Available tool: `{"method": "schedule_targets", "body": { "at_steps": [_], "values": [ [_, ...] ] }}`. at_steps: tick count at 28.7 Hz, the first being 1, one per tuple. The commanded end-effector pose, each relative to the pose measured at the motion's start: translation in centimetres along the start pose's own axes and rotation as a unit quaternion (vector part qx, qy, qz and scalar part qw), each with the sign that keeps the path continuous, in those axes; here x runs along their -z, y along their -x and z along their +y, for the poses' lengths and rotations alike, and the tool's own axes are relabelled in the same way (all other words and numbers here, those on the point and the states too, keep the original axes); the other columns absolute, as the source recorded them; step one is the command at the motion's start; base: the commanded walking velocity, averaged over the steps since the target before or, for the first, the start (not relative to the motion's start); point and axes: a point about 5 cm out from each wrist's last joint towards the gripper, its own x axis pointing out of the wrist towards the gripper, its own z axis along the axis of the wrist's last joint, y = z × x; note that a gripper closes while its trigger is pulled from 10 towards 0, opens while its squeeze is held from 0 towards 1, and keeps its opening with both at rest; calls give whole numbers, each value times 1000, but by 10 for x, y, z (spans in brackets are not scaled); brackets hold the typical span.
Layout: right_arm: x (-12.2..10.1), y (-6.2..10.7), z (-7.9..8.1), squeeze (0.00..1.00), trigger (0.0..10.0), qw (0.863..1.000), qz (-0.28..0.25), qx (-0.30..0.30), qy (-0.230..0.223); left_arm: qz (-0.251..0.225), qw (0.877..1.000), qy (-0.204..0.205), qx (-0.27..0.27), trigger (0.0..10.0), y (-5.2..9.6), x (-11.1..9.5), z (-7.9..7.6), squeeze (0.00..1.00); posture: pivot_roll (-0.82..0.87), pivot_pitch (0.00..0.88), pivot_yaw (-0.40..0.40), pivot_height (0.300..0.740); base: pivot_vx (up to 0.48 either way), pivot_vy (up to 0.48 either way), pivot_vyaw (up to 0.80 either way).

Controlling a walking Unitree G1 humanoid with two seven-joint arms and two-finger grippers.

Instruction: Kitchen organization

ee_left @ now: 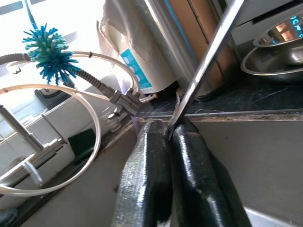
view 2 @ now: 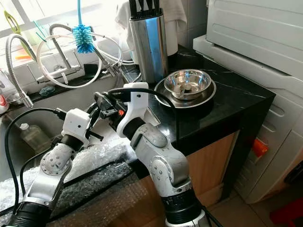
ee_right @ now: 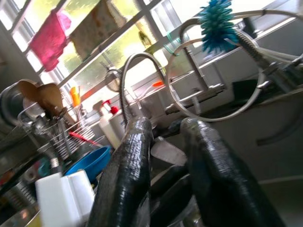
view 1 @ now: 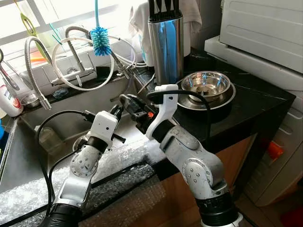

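My left gripper point(ee_left: 169, 130) is shut on the end of a thin metal blade point(ee_left: 203, 61), seen edge-on and slanting up past the knife block point(view 1: 165, 45). From the head views, the left gripper point(view 1: 116, 112) is above the sink point(view 1: 61, 127), just left of the black counter point(view 1: 246, 101). My right gripper point(view 1: 129, 101) points back towards it, tip to tip. In the right wrist view the right gripper point(ee_right: 165, 125) is open, with a silvery piece of the blade point(ee_right: 163, 150) in the gap between its fingers. I cannot tell whether they touch it.
A steel bowl point(view 1: 207, 84) sits in a larger one on the counter beside the knife block. A blue bottle brush point(view 1: 100, 40) and looped faucet hoses point(view 1: 83, 61) hang behind the sink. Bubble wrap point(view 1: 118, 161) covers the front edge. A white appliance point(view 1: 265, 33) stands at right.
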Motion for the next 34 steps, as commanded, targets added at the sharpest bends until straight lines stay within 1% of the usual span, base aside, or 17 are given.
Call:
{"method": "schedule_targets", "body": {
  "at_steps": [1, 3, 4, 5, 9, 13, 14, 16, 18, 20, 21, 22, 23, 26, 27, 29, 34],
  "values": [
    [-12, -5, 12, 1000, 10000, 1000, -26, -14, 6, 12, 999, 1, -30, 0, 1, 4, 14, 0, -147, 0, 165, 740, 0, 0, 0],
    [-12, -4, 11, 1000, 10000, 999, -25, -3, 21, 13, 999, 3, -34, 0, 1, 5, 15, 0, -145, 0, 164, 740, 0, 0, 0],
    [-12, -3, 10, 710, 10000, 999, -22, 4, 38, 14, 999, 2, -36, 0, 1, 5, 16, 0, -147, 0, 164, 740, 0, 0, 0],
    [-12, -2, 10, 0, 10000, 999, -20, 7, 49, 15, 999, 2, -38, 0, 0, 5, 16, 0, -148, 0, 164, 740, 0, 0, 0],
    [-12, 4, 11, 0, 10000, 998, -17, 14, 67, 18, 999, 7, -46, 0, 0, 6, 18, 0, -153, 0, 165, 740, 0, 0, 0],
    [-12, 16, 10, 0, 10000, 993, -21, 34, 109, 22, 998, 11, -54, 0, 0, 8, 19, 0, -161, 0, 168, 740, 0, 0, 0],
    [-14, 20, 10, 0, 10000, 987, -22, 41, 153, 24, 998, 12, -57, 0, 0, 9, 20, 0, -164, 0, 169, 740, 0, 0, 0],
    [-15, 24, 10, 0, 10000, 983, -30, 48, 175, 26, 998, 13, -64, 0, -1, 10, 22, 0, -166, 0, 169, 740, 0, 0, 0],
    [-18, 31, 8, 0, 10000, 972, -47, 70, 218, 28, 997, 16, -69, 0, -1, 11, 23, 0, -167, 0, 169, 740, 0, 0, 0],
    [-18, 35, 6, 0, 10000, 967, -54, 85, 235, 30, 997, 17, -74, 0, -1, 11, 24, 0, -169, 0, 170, 740, 0, 0, 0],
    [-19, 40, 0, 0, 10000, 958, -64, 117, 254, 32, 996, 21, -79, 0, -1, 12, 25, 0, -168, 0, 170, 740, 0, 0, 0],
    [-19, 40, 0, 0, 10000, 958, -64, 117, 254, 32, 996, 21, -79, 0, -1, 12, 25, 0, -168, 0, 170, 740, 0, 0, 0],
    [-20, 50, -10, 0, 10000, 938, -75, 163, 296, 34, 996, 23, -85, 0, 0, 13, 27, 0, -167, 0, 169, 740, 0, 0, 0],
    [-17, 72, -27, 0, 10000, 898, -77, 227, 370, 39, 994, 27, -96, 0, 0, 15, 30, 0, -169, 0, 170, 740, 0, 0, 0],
    [-16, 74, -28, 0, 10000, 894, -76, 231, 378, 39, 994, 28, -97, 0, 0, 15, 30, 0, -169, 0, 170, 740, 0, 0, 0],
    [-9, 88, -33, 0, 10000, 871, -72, 248, 417, 40, 994, 29, -100, 0, 0, 16, 31, 0, -173, 0, 172, 740, 0, 0, 0],
    [0, 106, -36, 0, 10000, 856, -72, 269, 436, 41, 993, 30, -103, 0, 0, 16, 32, 0, -177, 0, 174, 740, 0, 0, 0]
  ]
}}
